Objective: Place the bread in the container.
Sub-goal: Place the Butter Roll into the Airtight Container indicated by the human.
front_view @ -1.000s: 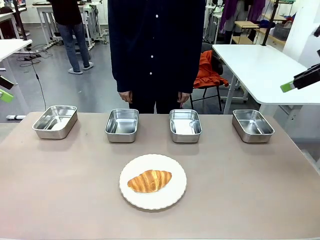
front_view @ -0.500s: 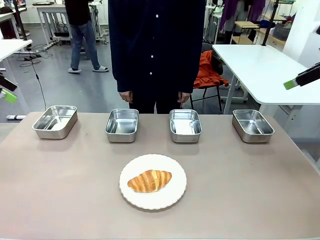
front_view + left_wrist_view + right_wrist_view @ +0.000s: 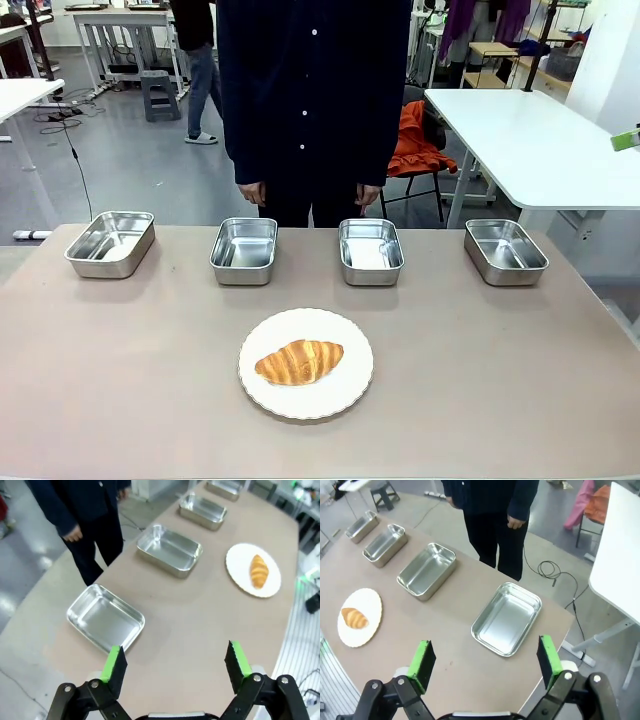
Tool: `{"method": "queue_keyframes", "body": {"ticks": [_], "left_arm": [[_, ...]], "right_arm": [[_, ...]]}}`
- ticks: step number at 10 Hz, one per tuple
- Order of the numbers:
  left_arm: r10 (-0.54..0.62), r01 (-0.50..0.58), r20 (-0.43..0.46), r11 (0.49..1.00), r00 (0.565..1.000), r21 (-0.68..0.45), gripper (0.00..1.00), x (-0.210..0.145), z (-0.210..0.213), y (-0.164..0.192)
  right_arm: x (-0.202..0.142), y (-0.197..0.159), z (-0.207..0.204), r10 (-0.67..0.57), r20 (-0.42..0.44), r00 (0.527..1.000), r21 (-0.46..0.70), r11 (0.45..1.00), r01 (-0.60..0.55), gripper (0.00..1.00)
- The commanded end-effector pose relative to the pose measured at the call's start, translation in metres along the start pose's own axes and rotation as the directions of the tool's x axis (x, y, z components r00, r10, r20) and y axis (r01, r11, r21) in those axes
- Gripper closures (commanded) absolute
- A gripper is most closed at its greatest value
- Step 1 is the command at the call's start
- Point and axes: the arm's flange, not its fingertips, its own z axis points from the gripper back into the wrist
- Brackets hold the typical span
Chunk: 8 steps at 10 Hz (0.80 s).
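**Beige table, bread resting on its plate**

Table (image 3: 500, 380) shared with a person (image 3: 313, 100) standing at the far side, hands down. Left fingers (image 3: 113, 664) are spread wide and hold nothing, high over one end. Right fingers (image 3: 421, 662) are likewise wide and empty over the other end. Bread (image 3: 299, 361) lies mid-plate (image 3: 330, 397), well apart from both. Four steel trays (image 3: 243, 274) line the far edge; which one is the container, cannot tell. Croissant looks light, flaky, easily crushed: pinch gently across the thick middle, not the tips.

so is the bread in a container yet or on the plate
On the plate: the bread lies at its middle, and all four steel containers behind it are empty.
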Motion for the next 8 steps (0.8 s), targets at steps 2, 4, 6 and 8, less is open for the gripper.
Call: {"method": "queue_keyframes", "body": {"ticks": [2, 4, 6, 8], "left_arm": [[0.006, -0.008, 0.127, 1.000, 0.992, 0.019, 0.00, 0.008, 0.010, -0.022], [0.029, -0.033, 0.148, 0.999, 0.989, 0.028, 0.00, 0.012, 0.015, -0.028], [0.069, -0.079, 0.150, 0.995, 0.986, 0.063, 0.00, 0.010, 0.016, -0.032], [0.081, -0.095, 0.153, 0.992, 0.985, 0.082, 0.00, 0.008, 0.016, -0.035]], "right_arm": [[0.004, -0.017, 0.006, -0.021, 0.071, 0.997, 0.047, 0.999, 0.017, 0.00], [0.004, -0.018, 0.011, -0.030, 0.085, 0.996, 0.041, 0.999, 0.027, 0.00], [0.002, -0.018, 0.012, -0.045, 0.091, 0.995, 0.041, 0.998, 0.042, 0.00], [0.001, -0.019, 0.012, -0.052, 0.091, 0.995, 0.042, 0.998, 0.048, 0.00]]}}
